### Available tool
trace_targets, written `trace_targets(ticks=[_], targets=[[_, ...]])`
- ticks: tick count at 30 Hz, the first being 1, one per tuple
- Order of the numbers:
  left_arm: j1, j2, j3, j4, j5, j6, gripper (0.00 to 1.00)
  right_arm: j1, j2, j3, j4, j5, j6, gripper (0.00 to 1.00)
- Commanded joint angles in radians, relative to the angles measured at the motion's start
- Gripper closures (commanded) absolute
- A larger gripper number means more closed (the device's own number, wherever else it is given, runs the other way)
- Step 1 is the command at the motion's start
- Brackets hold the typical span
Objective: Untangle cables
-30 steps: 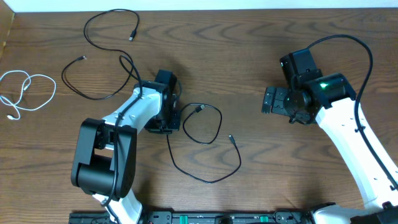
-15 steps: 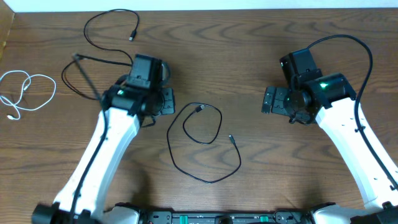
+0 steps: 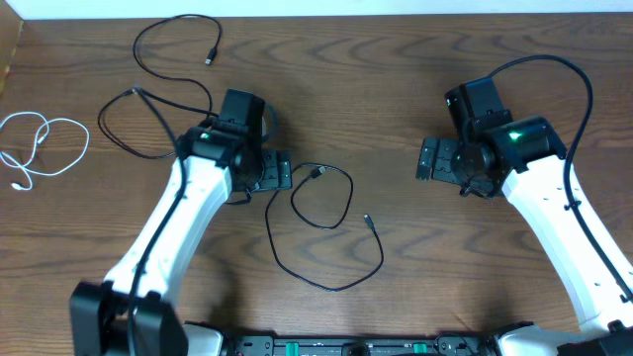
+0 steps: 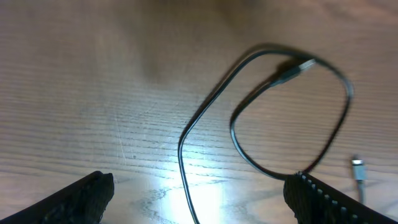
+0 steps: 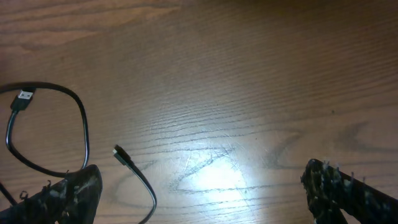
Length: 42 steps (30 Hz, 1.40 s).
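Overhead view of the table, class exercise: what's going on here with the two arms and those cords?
Two robot arms are meant to untangle cables, but neither holds one right now. The left gripper is open above the looped black cable mid-table. The right gripper is open too, further right with nothing between its fingers. A second black cable lies at top left, and a white cable sits apart at the left edge.

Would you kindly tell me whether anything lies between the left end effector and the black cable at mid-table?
Nothing visible does. The open left end effector is well above the cable; in the left wrist view a strand runs between its fingers on bare table.
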Motion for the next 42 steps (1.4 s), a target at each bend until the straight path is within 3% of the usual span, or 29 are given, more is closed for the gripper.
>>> trace_targets(ticks=[1, 7, 11, 14, 20, 27, 42], targets=[[0.000, 0.072, -0.017, -0.001, -0.009, -0.002, 0.07, -0.008, -0.001, 0.001, -0.001, 0.015, -0.006, 0.01], [0.000, 0.222, -0.017, 0.010, -0.021, 0.002, 0.08, -0.008, -0.001, 0.001, -0.001, 0.015, -0.006, 0.01], [0.000, 0.287, -0.017, 0.025, -0.029, 0.002, 0.15, -0.008, -0.001, 0.001, -0.001, 0.015, -0.006, 0.01], [0.000, 0.317, -0.017, 0.045, -0.035, 0.002, 0.16, -0.008, -0.001, 0.001, -0.001, 0.015, -0.006, 0.01], [0.000, 0.333, -0.017, 0.091, -0.053, 0.002, 0.17, -0.008, -0.001, 0.001, -0.001, 0.015, -0.006, 0.01], [-0.001, 0.333, -0.035, 0.108, -0.095, 0.010, 0.28, -0.008, -0.001, 0.001, -0.001, 0.015, -0.006, 0.01], [-0.001, 0.333, -0.175, 0.224, -0.160, 0.005, 0.41, -0.008, -0.001, 0.001, -0.001, 0.015, -0.006, 0.01]])
